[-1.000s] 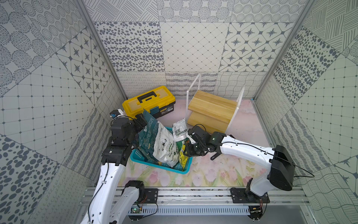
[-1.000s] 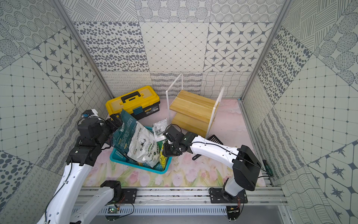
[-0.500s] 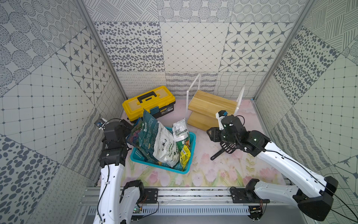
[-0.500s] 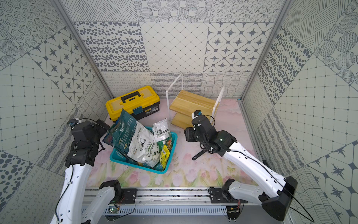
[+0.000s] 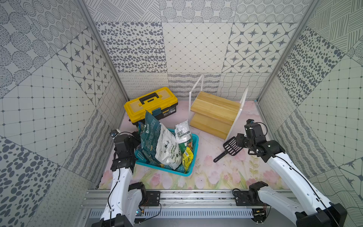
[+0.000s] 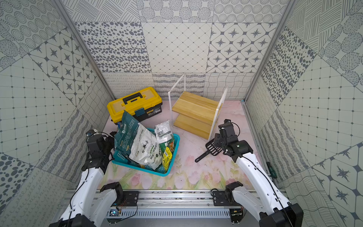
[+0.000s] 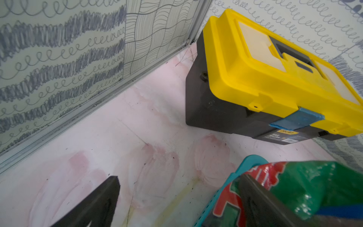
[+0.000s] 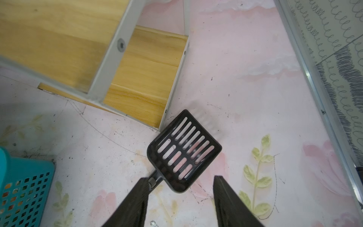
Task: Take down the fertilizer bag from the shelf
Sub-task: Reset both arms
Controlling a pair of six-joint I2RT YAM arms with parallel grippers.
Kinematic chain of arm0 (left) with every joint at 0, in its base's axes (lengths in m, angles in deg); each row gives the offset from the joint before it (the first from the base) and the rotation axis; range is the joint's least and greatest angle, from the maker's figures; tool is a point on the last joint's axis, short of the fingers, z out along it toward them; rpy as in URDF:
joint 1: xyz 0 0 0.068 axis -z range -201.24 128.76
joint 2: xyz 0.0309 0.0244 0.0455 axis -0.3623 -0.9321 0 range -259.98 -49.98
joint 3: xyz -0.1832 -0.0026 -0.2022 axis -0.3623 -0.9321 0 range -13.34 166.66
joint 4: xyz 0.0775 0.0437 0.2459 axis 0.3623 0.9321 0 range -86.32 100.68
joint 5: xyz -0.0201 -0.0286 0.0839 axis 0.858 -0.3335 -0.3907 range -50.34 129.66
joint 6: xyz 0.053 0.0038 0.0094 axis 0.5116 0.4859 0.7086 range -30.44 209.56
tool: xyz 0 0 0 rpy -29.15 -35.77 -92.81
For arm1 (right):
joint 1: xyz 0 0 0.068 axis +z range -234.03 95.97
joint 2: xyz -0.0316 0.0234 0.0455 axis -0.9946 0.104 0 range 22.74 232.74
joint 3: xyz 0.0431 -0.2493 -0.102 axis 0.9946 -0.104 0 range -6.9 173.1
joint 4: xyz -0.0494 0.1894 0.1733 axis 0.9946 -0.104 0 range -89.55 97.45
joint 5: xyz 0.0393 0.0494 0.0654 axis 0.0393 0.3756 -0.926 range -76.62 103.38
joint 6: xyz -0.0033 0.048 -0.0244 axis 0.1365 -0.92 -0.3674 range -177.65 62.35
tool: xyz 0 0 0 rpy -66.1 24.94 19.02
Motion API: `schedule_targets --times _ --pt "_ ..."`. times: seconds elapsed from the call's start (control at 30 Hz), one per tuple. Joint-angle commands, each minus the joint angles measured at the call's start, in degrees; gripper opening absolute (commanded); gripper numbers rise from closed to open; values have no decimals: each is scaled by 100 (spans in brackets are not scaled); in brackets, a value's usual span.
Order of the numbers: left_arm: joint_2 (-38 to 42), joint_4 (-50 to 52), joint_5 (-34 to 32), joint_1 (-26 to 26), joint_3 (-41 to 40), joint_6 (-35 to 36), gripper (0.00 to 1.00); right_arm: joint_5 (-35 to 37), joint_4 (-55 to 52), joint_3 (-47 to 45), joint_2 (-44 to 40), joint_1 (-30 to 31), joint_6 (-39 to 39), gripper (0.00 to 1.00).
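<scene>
Well apart, left tool and right tool angle floorward — both parted, gripping nothing.

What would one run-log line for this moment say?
shelf: bare | fertilizer bag: in teal basket | left pincer: open, beside basket | right pincer: open, near black scoop
</scene>
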Motion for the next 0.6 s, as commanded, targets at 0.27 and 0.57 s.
schedule_targets --times 0.27,0.57 --pt "-1246 -2219 1946 28 -665 1458 100 -435 4502 -1803 393 -1652 1341 64" --pt "-2428 -3336 1684 988 -726 2232 100 -587 7251 -2480 1931 -1780 1692 68"
